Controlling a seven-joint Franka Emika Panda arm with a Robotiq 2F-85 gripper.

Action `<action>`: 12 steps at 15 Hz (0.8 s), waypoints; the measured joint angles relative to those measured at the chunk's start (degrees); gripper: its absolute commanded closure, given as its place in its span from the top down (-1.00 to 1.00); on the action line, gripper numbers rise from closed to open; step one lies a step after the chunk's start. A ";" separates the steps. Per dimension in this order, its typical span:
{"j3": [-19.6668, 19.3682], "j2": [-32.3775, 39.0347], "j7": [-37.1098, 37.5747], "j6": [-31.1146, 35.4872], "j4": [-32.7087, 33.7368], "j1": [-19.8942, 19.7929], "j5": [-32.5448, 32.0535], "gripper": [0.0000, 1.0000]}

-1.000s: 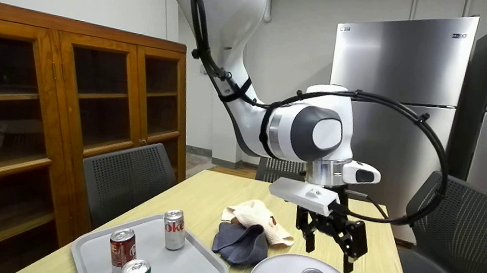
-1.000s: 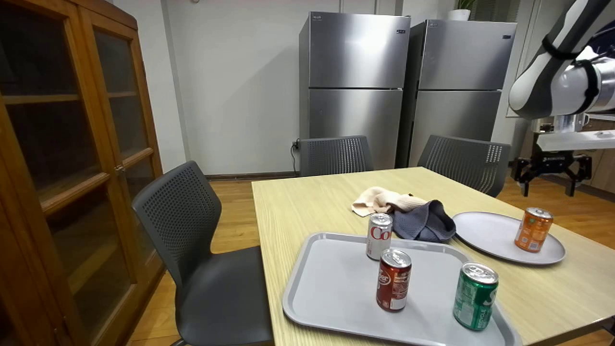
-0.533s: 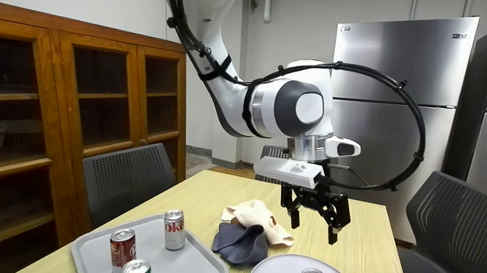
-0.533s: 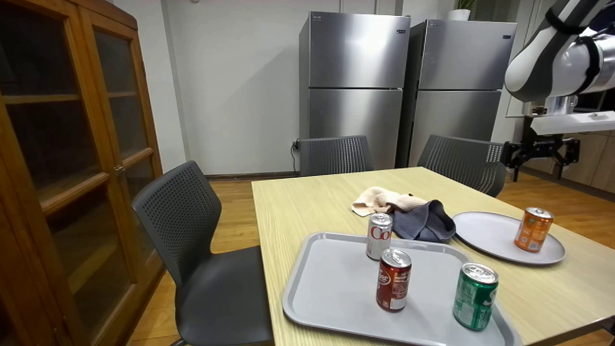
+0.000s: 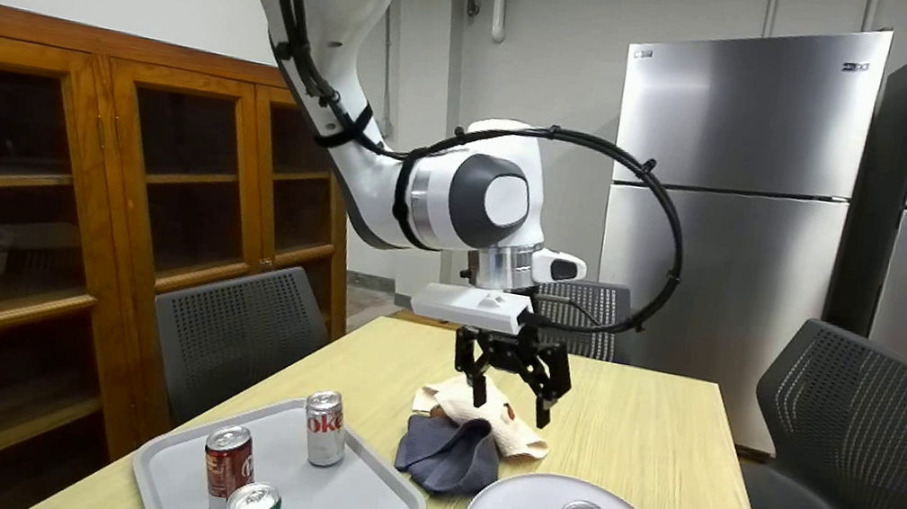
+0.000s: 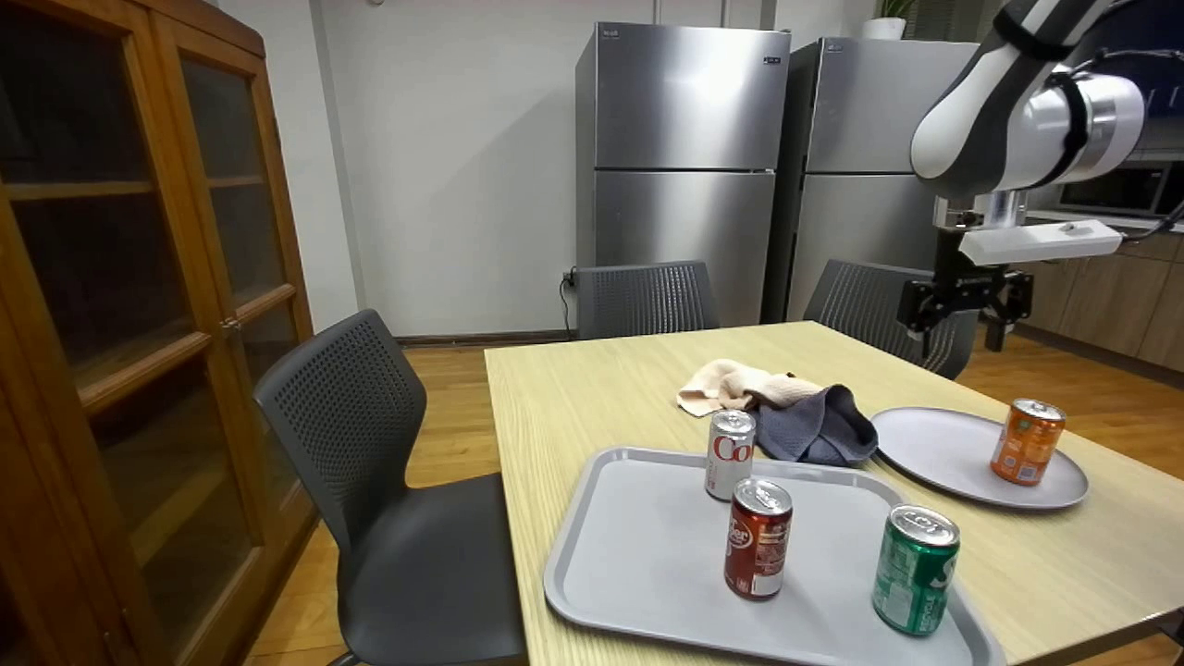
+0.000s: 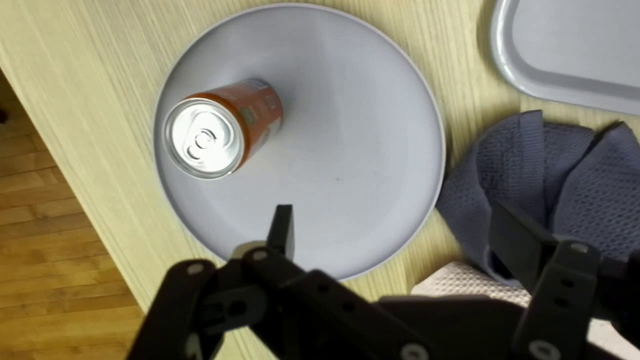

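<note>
1. Gripper: jaws spread wide; suspended above table;
2. Orange can: upright on round plate; off-centre, near the rim;
3. Dark cloth: crumpled; just beside plate and tray; lies against cream cloth;
4. Tray: supports silver can, red can and green can; all three upright, spaced apart.

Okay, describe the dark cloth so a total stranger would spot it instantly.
On the pale wood-grain table, find the rectangular tray and the round plate. Near where they come closest lies the dark cloth, crumpled. Unlike the cream cloth next to it, it is dark blue-grey.
</note>
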 measured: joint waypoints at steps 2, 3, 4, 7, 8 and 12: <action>1.44 -0.19 -0.96 0.00 -0.45 0.69 0.01 1.00; 2.17 -0.30 -1.56 0.00 -0.66 1.01 0.02 1.00; 2.85 -0.37 -2.15 0.03 -0.82 1.32 0.04 1.00; 5.11 -0.39 -3.78 0.09 -1.02 2.13 0.41 1.00; 5.93 -0.39 -4.35 0.13 -1.02 2.35 0.69 1.00; 9.11 -0.38 -7.32 0.28 -1.02 3.14 2.76 1.00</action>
